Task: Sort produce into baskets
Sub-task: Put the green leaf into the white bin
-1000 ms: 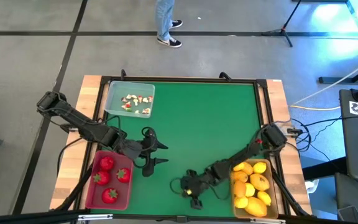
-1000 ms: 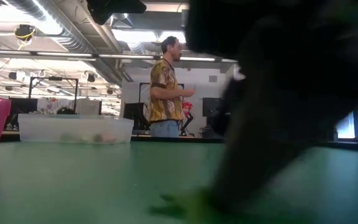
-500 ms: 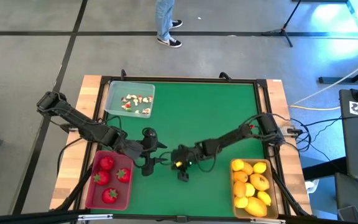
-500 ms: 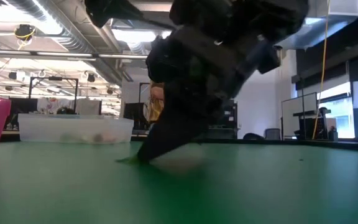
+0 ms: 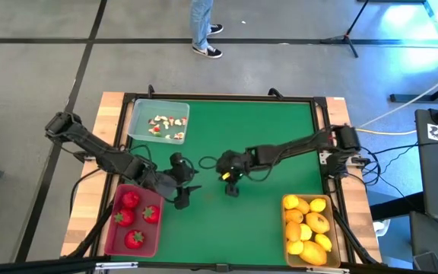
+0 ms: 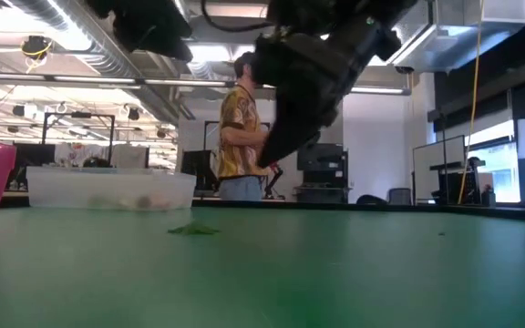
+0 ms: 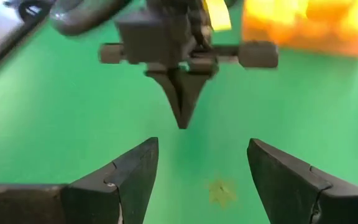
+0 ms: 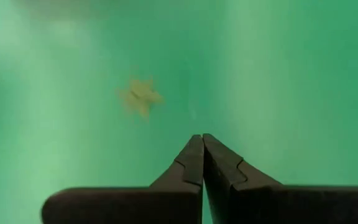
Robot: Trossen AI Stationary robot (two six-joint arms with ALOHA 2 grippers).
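Sorting looks nearly done. The right end effector (image 5: pixel 231 187), fingers together and empty, hovers above a small green leaf-like scrap (image 8: pixel 140 96); the left end effector (image 5: pixel 184 195), fingers apart, waits beside. Next: draw the right one away and leave the scrap to the left one.

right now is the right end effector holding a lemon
No, the right end effector is shut on nothing, its fingers pressed together above bare green mat with only a small leaf cap lying nearby.
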